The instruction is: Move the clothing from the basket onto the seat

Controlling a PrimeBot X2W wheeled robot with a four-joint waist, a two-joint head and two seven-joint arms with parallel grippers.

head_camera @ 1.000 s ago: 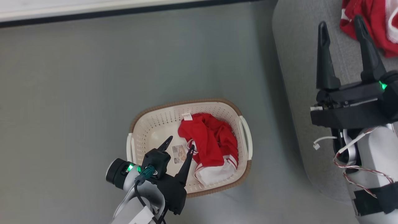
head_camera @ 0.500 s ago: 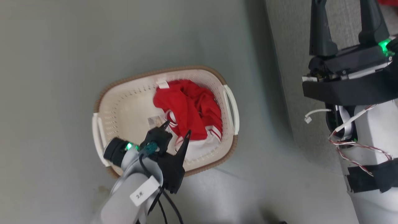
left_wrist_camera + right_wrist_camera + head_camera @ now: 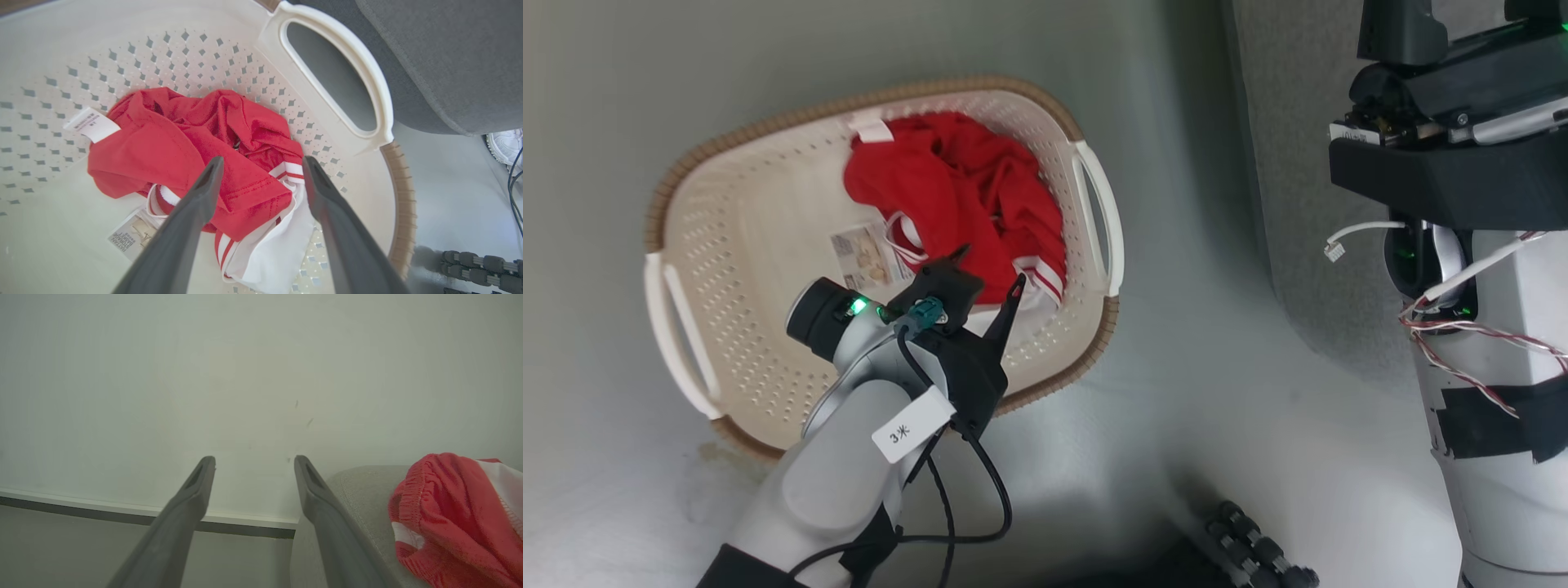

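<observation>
The cream basket with a brown rim sits on the grey floor. Crumpled red clothing with white bands lies in its right half. My left gripper is open inside the basket, just above the near edge of the clothing. In the left wrist view the left gripper has a finger on each side of a red fold of the clothing; I cannot tell whether they touch it. My right gripper is open and empty, pointing at a pale wall beside the grey seat. Another red garment lies on the seat.
A paper label lies on the basket floor left of the clothing. The seat's rounded side stands close to the right of the basket handle. A black ribbed part sits low on the floor. A white shoe is beyond the seat.
The head camera has dipped, so the basket looks larger and higher-left. My left gripper has gone further into the basket, from the label to the clothing, still open. Right gripper lower, still open.
</observation>
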